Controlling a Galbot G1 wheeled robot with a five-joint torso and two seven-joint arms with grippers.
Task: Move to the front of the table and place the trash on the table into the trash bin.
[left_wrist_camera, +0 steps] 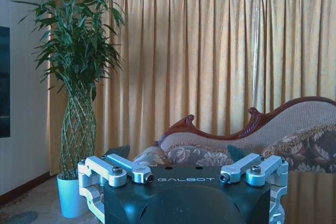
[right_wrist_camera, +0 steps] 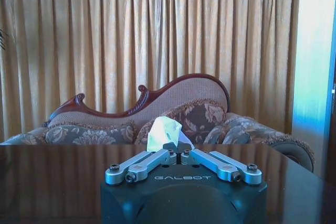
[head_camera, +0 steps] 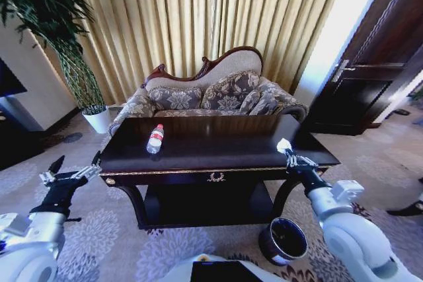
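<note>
The dark glossy table with gold trim stands right before me. A clear plastic bottle with a red label lies on its left half. My right gripper is at the table's front right edge, shut on a crumpled white tissue. In the right wrist view the tissue sticks up from the closed right gripper above the tabletop. My left gripper hangs open off the table's left end, holding nothing; its fingers are spread wide. The dark round trash bin stands on the carpet below the right arm.
A patterned sofa with a carved back sits directly behind the table, against tan curtains. A tall plant in a white pot stands at the back left. A dark door is at the back right. Patterned carpet surrounds the table.
</note>
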